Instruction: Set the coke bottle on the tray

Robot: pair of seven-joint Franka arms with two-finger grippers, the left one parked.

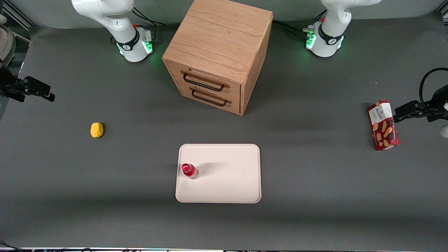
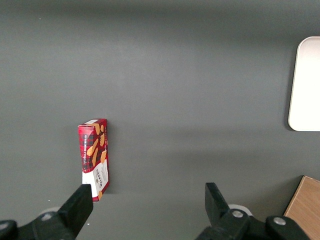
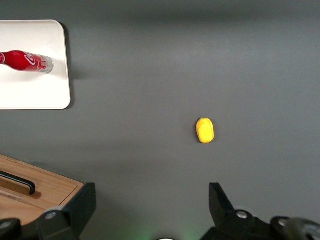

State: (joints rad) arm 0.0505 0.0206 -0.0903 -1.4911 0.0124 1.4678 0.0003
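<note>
I see the coke bottle [image 1: 190, 171] standing upright on the tray [image 1: 227, 185], near its edge toward the working arm. My hand [image 3: 150, 210] hangs released, high above the surface, grasping nothing; the placement looks done.

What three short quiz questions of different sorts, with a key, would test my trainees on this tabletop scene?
1. True or false: the coke bottle stands upright on the tray.
2. Multiple choice: the gripper is (A) shut on the bottle, (B) open and empty above bare table, (C) inside a drawer.
3. Fill in: the snack box lies toward the ____ arm's end of the table.

Key
1. True; it stands near one edge of the tray.
2. B; the yellow lump lies below it, untouched.
3. Parked.
</note>
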